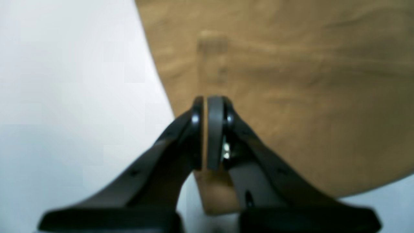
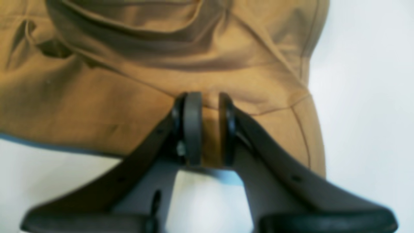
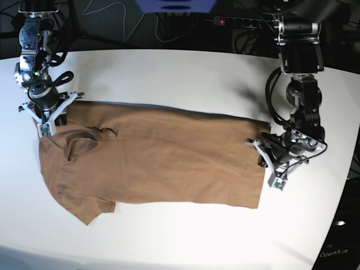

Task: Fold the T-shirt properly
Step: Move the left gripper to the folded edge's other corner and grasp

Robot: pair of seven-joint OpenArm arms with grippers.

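The tan-brown T-shirt lies spread on the white table, collar end to the left and hem to the right. My right gripper is at the shirt's upper left shoulder. In the right wrist view, that gripper is partly open above the T-shirt, with fabric visible through the gap between the pads. At the hem's upper right corner is my left gripper. In the left wrist view, it is shut on nothing, above the T-shirt.
A power strip and cables lie beyond the table's far edge. One sleeve points toward the front left. The table's curved right edge runs close behind the left arm.
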